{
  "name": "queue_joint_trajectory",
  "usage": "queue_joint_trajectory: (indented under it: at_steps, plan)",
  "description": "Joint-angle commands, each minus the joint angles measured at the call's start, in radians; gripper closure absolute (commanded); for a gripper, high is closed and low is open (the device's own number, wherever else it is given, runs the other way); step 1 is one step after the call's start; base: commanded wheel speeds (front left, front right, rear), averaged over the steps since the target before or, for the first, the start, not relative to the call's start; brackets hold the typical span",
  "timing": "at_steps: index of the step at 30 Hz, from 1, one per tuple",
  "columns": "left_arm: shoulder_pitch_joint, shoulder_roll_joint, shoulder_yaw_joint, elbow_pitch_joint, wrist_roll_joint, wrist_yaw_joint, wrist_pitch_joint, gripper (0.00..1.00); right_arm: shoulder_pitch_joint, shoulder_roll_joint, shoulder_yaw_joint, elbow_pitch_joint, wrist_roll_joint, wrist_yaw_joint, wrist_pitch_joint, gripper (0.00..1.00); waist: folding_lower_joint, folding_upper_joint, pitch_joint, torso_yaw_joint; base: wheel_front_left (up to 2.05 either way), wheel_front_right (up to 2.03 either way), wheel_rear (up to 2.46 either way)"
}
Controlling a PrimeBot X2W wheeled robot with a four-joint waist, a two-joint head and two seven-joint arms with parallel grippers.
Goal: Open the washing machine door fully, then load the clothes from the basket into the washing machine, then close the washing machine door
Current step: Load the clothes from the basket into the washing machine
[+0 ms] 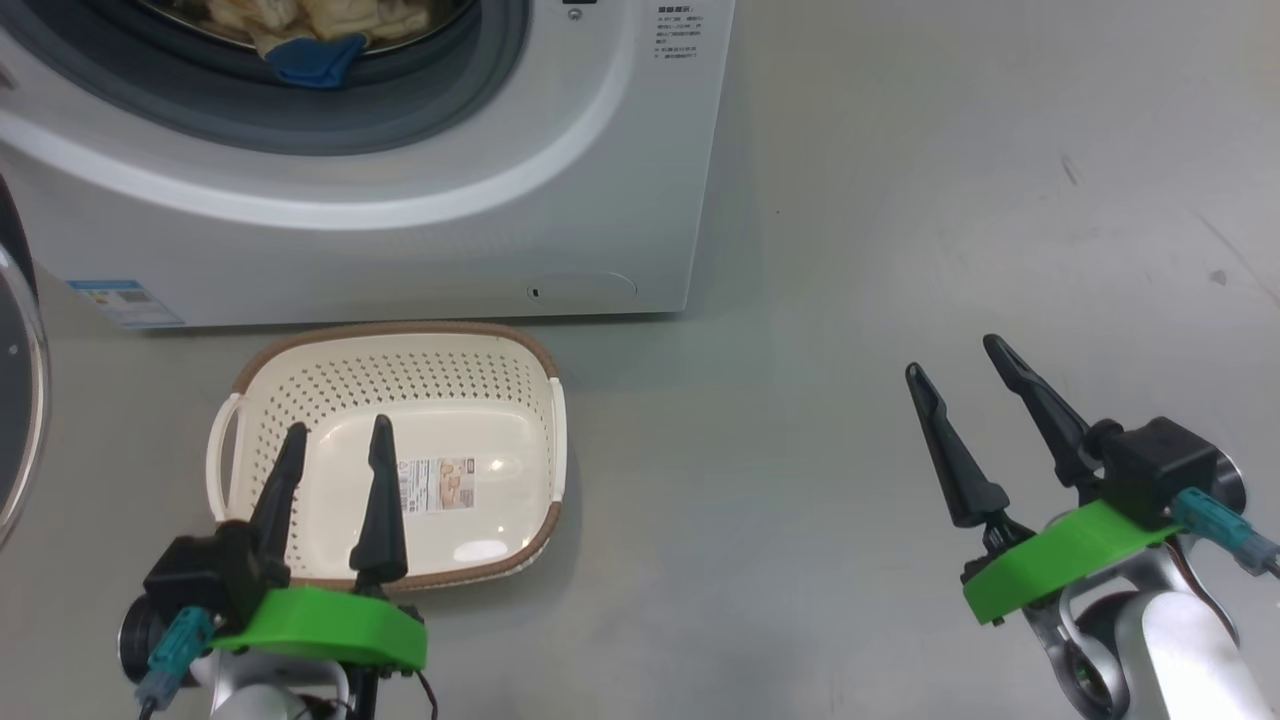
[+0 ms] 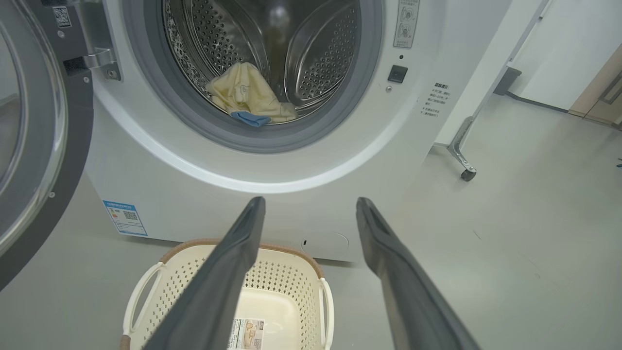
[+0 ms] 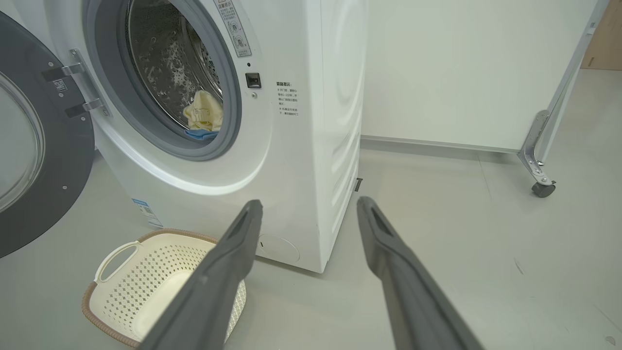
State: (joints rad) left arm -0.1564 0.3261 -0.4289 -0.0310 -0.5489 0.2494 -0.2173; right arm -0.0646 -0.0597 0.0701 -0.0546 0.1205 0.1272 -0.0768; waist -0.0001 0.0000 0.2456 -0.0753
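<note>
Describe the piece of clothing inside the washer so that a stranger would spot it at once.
Start at the big white front-loading washing machine with its round black-rimmed door open. Look through the grey gasket ring into the perforated steel drum: low at the front lies a crumpled pale cream-yellow fabric garment. Its softness and bright blue patch set it apart from the shiny metal around it.

The head camera looks steeply down onto the basket (image 1: pixel 420 385) and the lower front of the washing machine (image 1: pixel 400 260). The left wrist camera sits low over the basket, squarely facing the drum (image 2: pixel 316 63); the right wrist camera, farther right, sees machine and basket obliquely.
</note>
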Motion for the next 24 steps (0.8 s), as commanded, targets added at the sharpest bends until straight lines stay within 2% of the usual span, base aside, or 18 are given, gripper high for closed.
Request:
queue_joint_trajectory:
  at_steps: [1,24]
  plan:
    - [-0.008,0.014,0.032,-0.025,-0.007,0.238,0.003,0.0,-0.004,-0.007,0.02,-0.041,-0.007,0.003,0.006,0.0,0.0001,0.0,-0.007,0.0,0.0,0.0,0.0]
    - [-0.038,0.023,0.036,-0.045,-0.003,0.263,0.018,0.0,-0.006,0.0,0.019,-0.069,-0.005,0.003,0.007,0.0,0.0001,0.0,0.037,-0.012,0.0,0.0,0.0]
